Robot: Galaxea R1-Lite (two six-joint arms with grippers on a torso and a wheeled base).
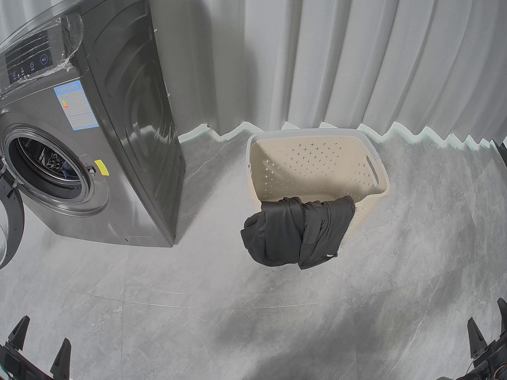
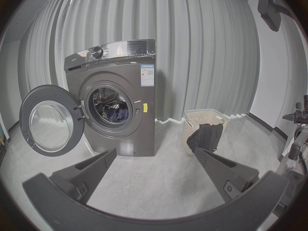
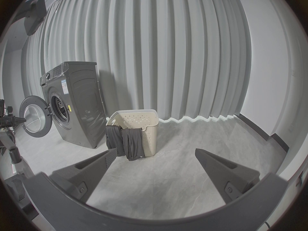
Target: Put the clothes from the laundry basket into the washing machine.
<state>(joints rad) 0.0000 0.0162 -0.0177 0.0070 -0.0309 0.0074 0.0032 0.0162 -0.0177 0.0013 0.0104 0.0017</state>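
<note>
A beige laundry basket point(image 1: 317, 159) point(image 2: 205, 117) point(image 3: 141, 121) stands on the floor before the curtain. A dark grey garment point(image 1: 298, 230) point(image 2: 205, 137) point(image 3: 125, 141) hangs over its near rim, draping down the outside. The grey washing machine point(image 1: 105, 133) point(image 2: 128, 97) point(image 3: 77, 103) stands to the left, its round door point(image 2: 48, 121) point(image 3: 33, 116) swung open. Dark clothes point(image 2: 117, 113) lie inside the drum. My left gripper point(image 1: 39, 344) point(image 2: 155, 153) is open, low at the near left. My right gripper point(image 1: 488, 325) point(image 3: 155, 153) is open at the near right. Both are far from the basket and hold nothing.
Grey pleated curtains point(image 1: 343, 48) run along the back behind machine and basket. A stretch of grey marble floor point(image 1: 237, 302) lies between the grippers and the basket. A dark baseboard point(image 3: 266, 132) edges the right wall.
</note>
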